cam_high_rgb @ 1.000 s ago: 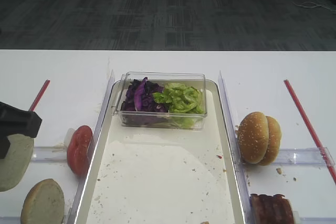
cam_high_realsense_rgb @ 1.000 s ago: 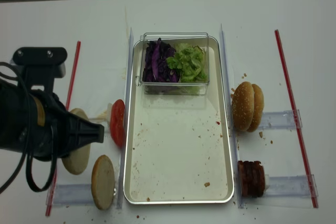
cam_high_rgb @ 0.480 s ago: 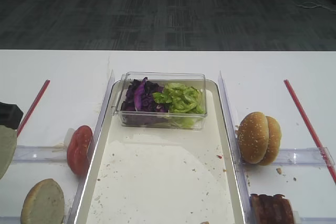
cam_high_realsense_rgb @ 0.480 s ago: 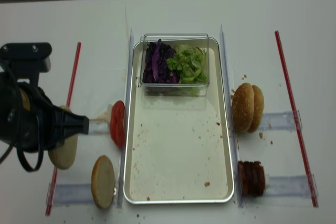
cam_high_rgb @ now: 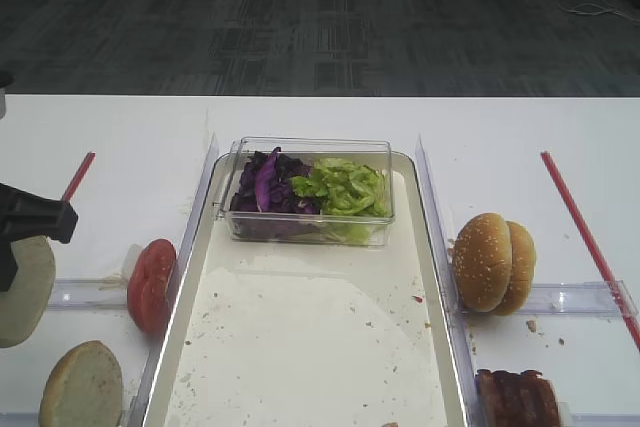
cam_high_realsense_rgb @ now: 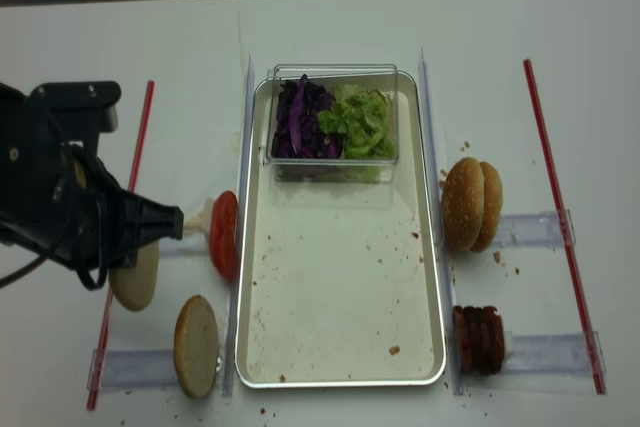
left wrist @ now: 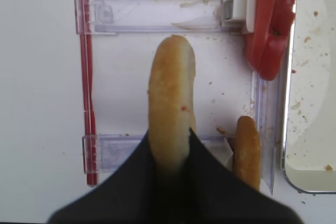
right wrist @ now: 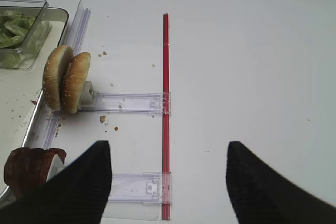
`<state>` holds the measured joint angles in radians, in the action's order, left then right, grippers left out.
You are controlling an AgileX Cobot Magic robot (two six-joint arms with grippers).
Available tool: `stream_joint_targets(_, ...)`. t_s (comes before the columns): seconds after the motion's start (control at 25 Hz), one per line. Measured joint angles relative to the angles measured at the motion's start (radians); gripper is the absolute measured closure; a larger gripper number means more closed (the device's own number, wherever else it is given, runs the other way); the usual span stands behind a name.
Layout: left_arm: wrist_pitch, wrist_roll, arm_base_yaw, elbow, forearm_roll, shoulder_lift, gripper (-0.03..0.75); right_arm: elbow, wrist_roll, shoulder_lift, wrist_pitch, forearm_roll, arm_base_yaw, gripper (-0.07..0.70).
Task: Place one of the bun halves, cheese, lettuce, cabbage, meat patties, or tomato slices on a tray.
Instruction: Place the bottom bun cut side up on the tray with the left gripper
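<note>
left gripper (left wrist: 169,153) over the left side of the white desk (cam_high_realsense_rgb: 330,27), its fingers (left wrist: 202,174) clamped tight on one bun half (left wrist: 170,100), held on edge, crust outward, lifted off the desk left of the tray (cam_high_realsense_rgb: 430,277). in the overhead view that held bun half (cam_high_realsense_rgb: 135,275) shows under the black arm, just left of the tomato slices (cam_high_realsense_rgb: 223,234). a second bun half (cam_high_realsense_rgb: 197,345) stands on edge in a clear plastic holder (cam_high_realsense_rgb: 130,367) beside the tray's left rim. tomato slices stand on edge against the tray's left wall. tray floor is bare apart from crumbs; a clear box (cam_high_realsense_rgb: 335,119) sits at its far end, purple cabbage (cam_high_realsense_rgb: 298,117) in the left part, green lettuce (cam_high_realsense_rgb: 362,119) in the right. right of the tray: two sesame buns (cam_high_realsense_rgb: 470,203) on edge, and nearer, the meat patties (cam_high_realsense_rgb: 478,339) stacked on edge. red strips (cam_high_realsense_rgb: 555,197) run along both outer sides of the desk. right gripper (right wrist: 168,182) hangs above the desk's right side, fingers (right wrist: 84,182) spread wide apart, nothing between them.
</note>
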<state>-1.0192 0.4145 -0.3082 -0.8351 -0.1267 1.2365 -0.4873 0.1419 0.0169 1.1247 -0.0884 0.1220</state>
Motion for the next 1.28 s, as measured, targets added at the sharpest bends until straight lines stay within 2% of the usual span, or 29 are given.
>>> stream_joint_targets(0.12,0.025,-0.002,0.000,0.000,0.002,0.023,0.640,0.000,0.000,0.000,0.000,0.000,0.000,0.125)
stream_joint_targets(0.24,0.030,-0.008,0.000,-0.016,0.006,0.038,0.640,0.000,0.000,0.000,0.000,0.000,0.000,0.125)
stream_joint_targets(0.36,0.043,-0.052,0.000,-0.030,0.063,0.040,0.641,0.000,0.000,0.000,0.000,0.000,0.000,0.125)
stream_joint_targets(0.64,0.132,-0.330,0.000,-0.034,0.463,0.040,0.641,0.000,0.000,0.000,0.000,0.000,0.000,0.125)
stream_joint_targets(0.88,0.141,-0.626,0.000,-0.034,0.877,0.073,0.641,0.000,0.000,0.000,0.000,0.000,0.000,0.125)
stream_joint_targets(1.0,0.141,-0.741,0.000,-0.034,1.040,0.089,0.641,0.000,0.000,0.000,0.000,0.000,0.000,0.125)
stream_joint_targets(1.12,0.141,-0.803,0.000,-0.034,1.122,0.101,0.641,0.000,0.000,0.000,0.000,0.000,0.000,0.125)
stream_joint_targets(1.28,0.131,-0.821,0.000,-0.034,1.140,0.129,0.641,0.000,0.000,0.000,0.000,0.000,0.000,0.125)
